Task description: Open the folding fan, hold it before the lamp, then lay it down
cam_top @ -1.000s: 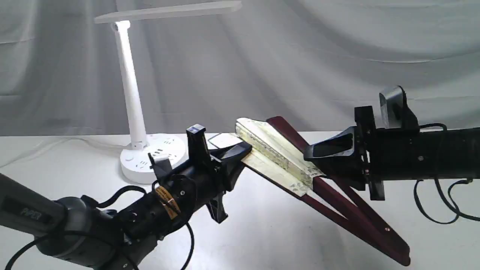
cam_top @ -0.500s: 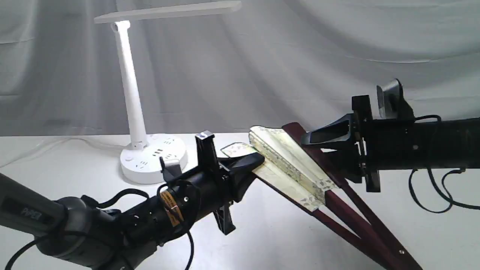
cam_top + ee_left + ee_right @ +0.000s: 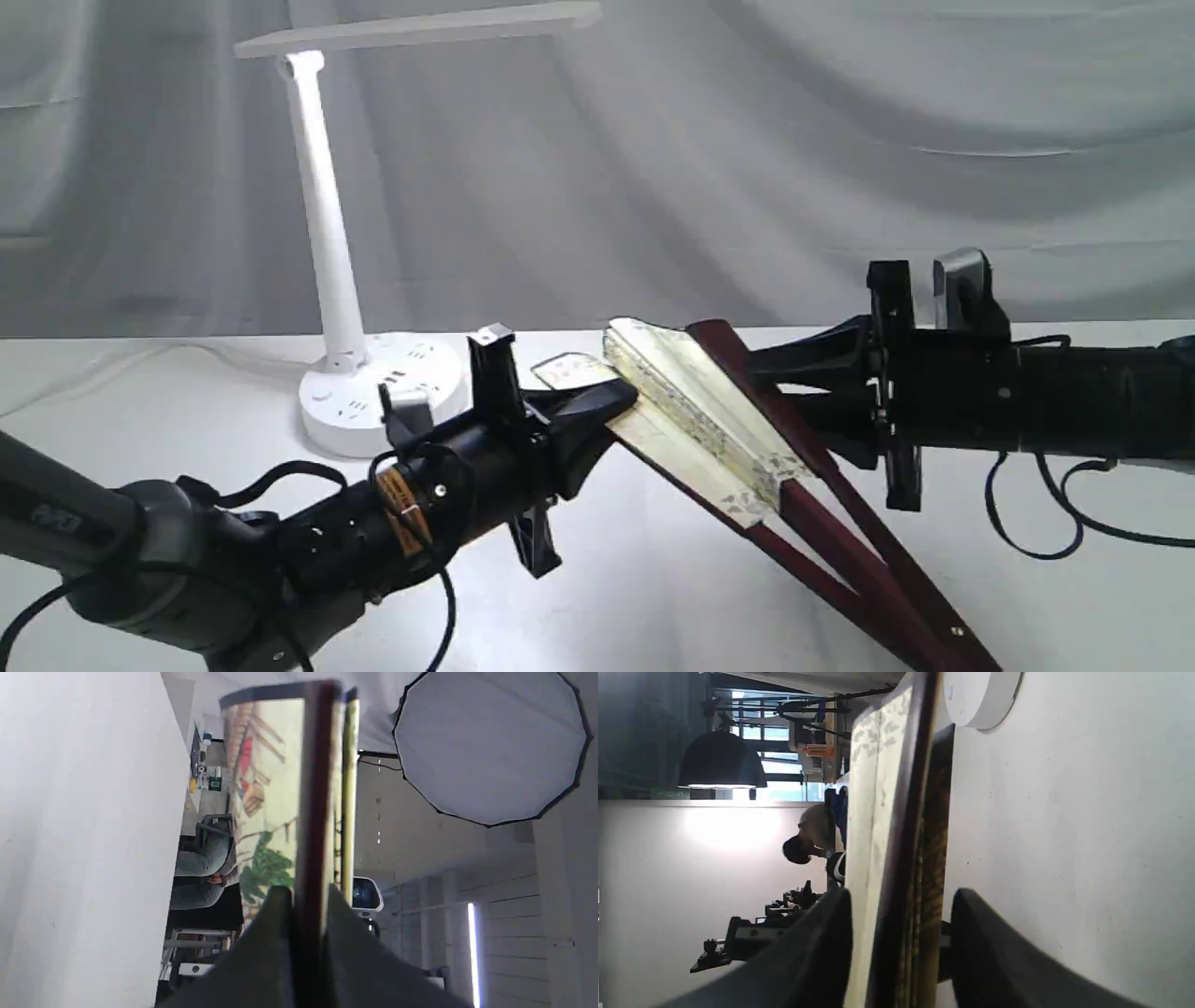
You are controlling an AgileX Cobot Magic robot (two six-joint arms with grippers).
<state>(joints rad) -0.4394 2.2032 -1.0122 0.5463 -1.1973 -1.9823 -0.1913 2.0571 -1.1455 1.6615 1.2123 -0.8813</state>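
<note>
pale grey drapes [image 3: 840, 112] hang behind a white counter [image 3: 653, 579], and the lamp [image 3: 322, 215] stands at the back left, its light bar running across the top of the exterior view. the folding fan [image 3: 691, 411] is held in the air near the middle, to the right of the lamp's base. its long axis runs on a slant, with the leaf end up and toward the lamp and the rib end down toward the lower right. the lower edge of that view cuts off the tip just beyond the pivot, so we cannot tell whether it touches the counter. the maroon guards spread in a narrow v and the pleats stay bunched together. any writing on the leaf is too small for us to read.

the left fingers [image 3: 588, 401] are pressed tight on the leaf end. the left wrist view shows them [image 3: 271, 933] pinching a dark rib edge-on, plus a painted side of the fan [image 3: 266, 812] with green and red shapes that the exterior view does not show. the right fingers [image 3: 812, 350] stand apart on either side of the far guard. in the right wrist view we see a gap between one finger [image 3: 971, 933] and the fan [image 3: 896, 835], whose dark edge has a golden pattern.
</note>
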